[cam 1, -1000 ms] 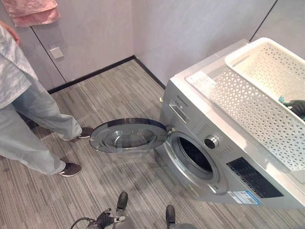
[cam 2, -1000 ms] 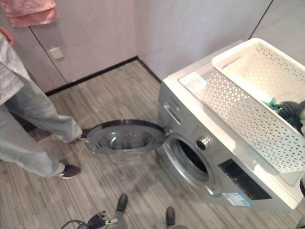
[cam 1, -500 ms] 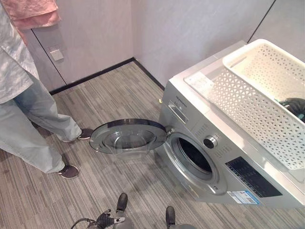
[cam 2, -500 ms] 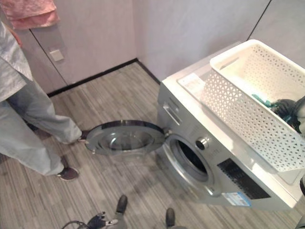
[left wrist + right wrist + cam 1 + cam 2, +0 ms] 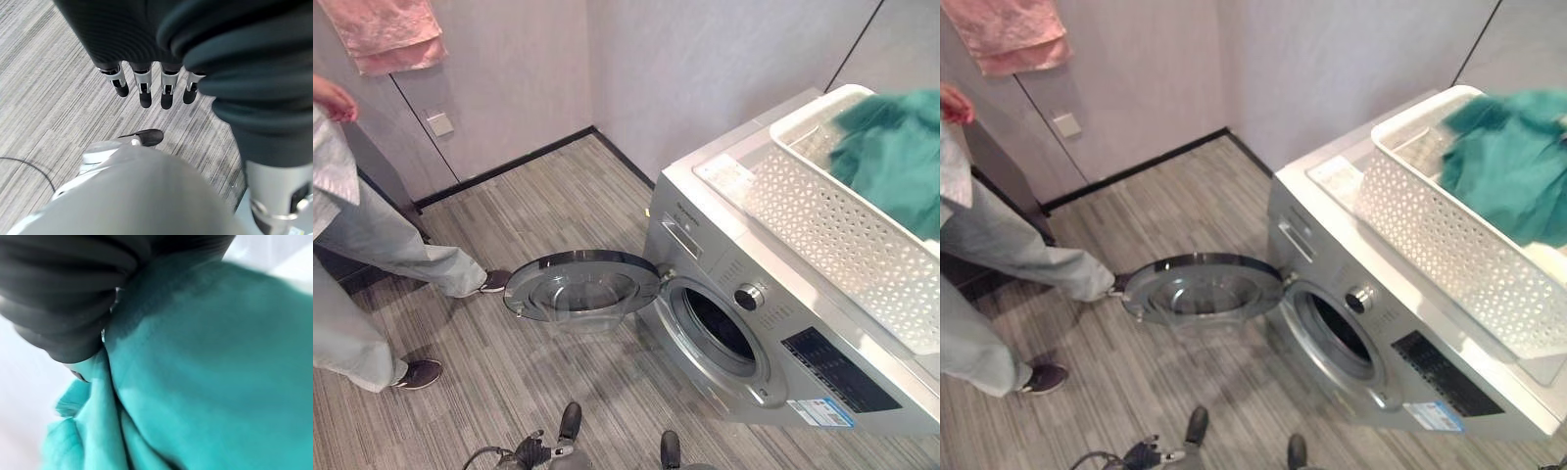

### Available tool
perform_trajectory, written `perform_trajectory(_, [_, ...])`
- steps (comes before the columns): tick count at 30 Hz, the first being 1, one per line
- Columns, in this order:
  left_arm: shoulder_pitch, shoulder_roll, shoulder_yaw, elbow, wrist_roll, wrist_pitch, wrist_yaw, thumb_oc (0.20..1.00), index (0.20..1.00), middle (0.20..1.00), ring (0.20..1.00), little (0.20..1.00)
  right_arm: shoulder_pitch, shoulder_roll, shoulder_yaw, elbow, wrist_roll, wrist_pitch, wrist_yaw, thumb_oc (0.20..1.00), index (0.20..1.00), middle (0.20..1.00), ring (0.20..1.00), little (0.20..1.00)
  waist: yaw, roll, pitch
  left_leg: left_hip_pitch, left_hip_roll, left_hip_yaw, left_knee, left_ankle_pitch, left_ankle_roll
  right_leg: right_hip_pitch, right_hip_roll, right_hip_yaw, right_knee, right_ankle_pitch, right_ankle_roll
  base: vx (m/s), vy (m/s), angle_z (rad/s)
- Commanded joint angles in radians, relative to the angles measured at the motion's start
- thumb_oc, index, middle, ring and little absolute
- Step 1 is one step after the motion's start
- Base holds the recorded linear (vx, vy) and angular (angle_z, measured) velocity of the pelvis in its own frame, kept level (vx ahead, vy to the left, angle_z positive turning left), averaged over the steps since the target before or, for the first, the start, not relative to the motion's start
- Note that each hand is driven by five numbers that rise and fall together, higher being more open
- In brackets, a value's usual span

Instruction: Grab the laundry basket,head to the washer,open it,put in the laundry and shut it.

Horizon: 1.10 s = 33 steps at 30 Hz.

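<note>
Left eye view looks down on a silver washer (image 5: pixel 773 323) standing at the right of the scene, its round door (image 5: pixel 579 286) swung wide open to the left and standing upright above the striped grey floor (image 5: pixel 509 196), the dark drum mouth (image 5: pixel 720 325) uncovered; a white perforated laundry basket (image 5: pixel 842 230) sits on top of the washer, and a teal green garment (image 5: pixel 891 162) is lifted above the basket's far right end, hanging partly over its rim; in the right wrist view the right hand (image 5: pixel 73 298) shows as a dark ribbed cover pressed against that teal cloth, which hides the fingers, so I cannot tell whether they are curled round it or not; in the left wrist view the left hand (image 5: pixel 146 73) hangs above the floor with its fingers (image 5: pixel 142 90) straight and loose, touching nothing; at the far left a person (image 5: pixel 362 255) in light jeans and dark shoes stands on the floor, well apart from the washer; a pink cloth (image 5: pixel 391 34) hangs on the far wall above them.
</note>
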Motion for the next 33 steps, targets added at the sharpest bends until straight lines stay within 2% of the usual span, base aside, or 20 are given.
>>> perform_trajectory(1, [-0.021, 0.055, 0.02, 0.099, 0.062, -0.012, 0.047, 1.0, 1.0, 1.0, 1.0, 1.0, -0.169, -0.064, -0.026, -0.034, 0.068, -0.103, -0.17, 0.2, 0.2, 0.2, 0.2, 0.2, 0.004, -0.114, -0.052, 0.215, 0.022, 0.056, 0.006, -0.208, 0.026, -0.054, -0.055, 0.048, 0.046, -0.081, 0.031, 0.02, 0.044, 0.01])
perform_trajectory(2, [-0.015, 0.055, 0.032, 0.103, 0.064, -0.011, 0.054, 1.0, 1.0, 1.0, 1.0, 1.0, -0.173, -0.064, -0.028, -0.081, 0.038, -0.117, -0.214, 0.2, 0.2, 0.2, 0.2, 0.2, 0.002, -0.109, -0.061, 0.221, 0.018, 0.06, 0.006, -0.211, 0.03, -0.048, -0.058, 0.048, 0.046, -0.079, 0.032, 0.01, 0.03, 0.01])
perform_trajectory(9, [-0.001, 0.037, 0.041, 0.099, 0.073, -0.007, 0.075, 1.0, 1.0, 1.0, 1.0, 1.0, -0.13, -0.066, -0.105, -0.274, -0.094, -0.145, -0.362, 0.2, 0.2, 0.2, 0.2, 0.2, 0.0, -0.089, -0.071, 0.235, -0.001, 0.06, 0.006, -0.224, 0.046, -0.041, -0.068, 0.055, 0.049, -0.07, 0.037, 0.01, 0.053, -0.01])
perform_trajectory(16, [-0.004, 0.019, 0.044, 0.104, 0.071, -0.006, 0.079, 1.0, 1.0, 1.0, 1.0, 1.0, -0.054, -0.065, -0.171, -0.408, -0.166, -0.145, -0.406, 0.2, 0.2, 0.2, 0.2, 0.2, -0.009, -0.084, -0.07, 0.249, -0.02, 0.066, 0.008, -0.237, 0.062, -0.041, -0.079, 0.066, 0.054, -0.059, 0.045, 0.0, 0.07, 0.0])
perform_trajectory(19, [-0.007, 0.003, 0.046, 0.104, 0.077, -0.002, 0.083, 1.0, 1.0, 1.0, 1.0, 1.0, 0.022, -0.056, -0.248, -0.515, -0.202, -0.149, -0.436, 0.2, 0.2, 0.2, 0.2, 0.2, -0.023, -0.076, -0.068, 0.259, -0.037, 0.075, 0.013, -0.251, 0.075, -0.045, -0.086, 0.081, 0.059, -0.051, 0.053, -0.01, 0.095, -0.17])
perform_trajectory(24, [-0.013, -0.023, 0.048, 0.099, 0.075, 0.007, 0.084, 1.0, 1.0, 1.0, 1.0, 1.0, 0.249, 0.003, -0.463, -0.776, -0.226, -0.151, -0.463, 0.2, 0.2, 0.2, 0.2, 0.2, -0.054, -0.071, -0.065, 0.265, -0.076, 0.094, 0.033, -0.269, 0.104, -0.066, -0.108, 0.116, 0.074, -0.019, 0.067, -0.04, 0.143, -0.18])
perform_trajectory(25, [-0.018, -0.047, 0.053, 0.093, 0.08, 0.011, 0.082, 1.0, 1.0, 1.0, 1.0, 1.0, 0.375, 0.032, -0.572, -0.907, -0.24, -0.158, -0.469, 0.2, 0.2, 0.2, 0.2, 0.2, -0.075, -0.056, -0.066, 0.267, -0.092, 0.096, 0.031, -0.271, 0.113, -0.069, -0.12, 0.121, 0.077, -0.013, 0.074, -0.07, 0.151, -0.29])
perform_trajectory(26, [-0.018, -0.041, 0.049, 0.093, 0.08, 0.011, 0.082, 1.0, 1.0, 1.0, 1.0, 1.0, 0.402, 0.035, -0.598, -0.919, -0.243, -0.154, -0.469, 0.2, 0.2, 0.2, 0.2, 0.2, -0.072, -0.062, -0.067, 0.267, -0.093, 0.095, 0.031, -0.27, 0.113, -0.069, -0.121, 0.12, 0.077, -0.013, 0.074, -0.05, 0.222, -0.24])
perform_trajectory(27, [-0.027, -0.063, 0.038, 0.081, 0.098, 0.015, 0.079, 1.0, 1.0, 1.0, 1.0, 1.0, 0.537, 0.071, -0.715, -1.039, -0.263, -0.164, -0.48, 0.2, 0.2, 0.2, 0.2, 0.2, -0.094, -0.048, -0.069, 0.269, -0.11, 0.092, 0.024, -0.27, 0.123, -0.069, -0.139, 0.122, 0.079, -0.005, 0.083, -0.02, 0.114, -0.09])
perform_trajectory(28, [-0.027, -0.059, 0.033, 0.081, 0.098, 0.015, 0.079, 1.0, 1.0, 1.0, 1.0, 1.0, 0.562, 0.075, -0.738, -1.051, -0.265, -0.16, -0.48, 0.2, 0.2, 0.2, 0.2, 0.2, -0.091, -0.053, -0.07, 0.269, -0.111, 0.09, 0.024, -0.27, 0.123, -0.068, -0.14, 0.12, 0.078, -0.005, 0.084, -0.05, 0.208, -0.01])
perform_trajectory(30, [-0.037, -0.079, 0.007, 0.051, 0.126, 0.014, 0.075, 1.0, 1.0, 1.0, 1.0, 1.0, 0.712, 0.128, -0.86, -1.183, -0.344, -0.152, -0.507, 0.2, 0.2, 0.2, 0.2, 0.2, -0.111, -0.039, -0.069, 0.269, -0.144, 0.081, 0.012, -0.269, 0.141, -0.078, -0.169, 0.126, 0.088, 0.012, 0.097, -0.05, 0.167, 0.03])
perform_trajectory(33, [-0.038, -0.082, -0.004, 0.029, 0.138, 0.014, 0.072, 1.0, 1.0, 1.0, 1.0, 1.0, 0.809, 0.174, -0.937, -1.276, -0.403, -0.139, -0.514, 0.2, 0.2, 0.2, 0.2, 0.2, -0.118, -0.038, -0.066, 0.269, -0.169, 0.075, 0.009, -0.273, 0.154, -0.091, -0.186, 0.137, 0.101, 0.019, 0.104, -0.06, 0.167, -0.03])
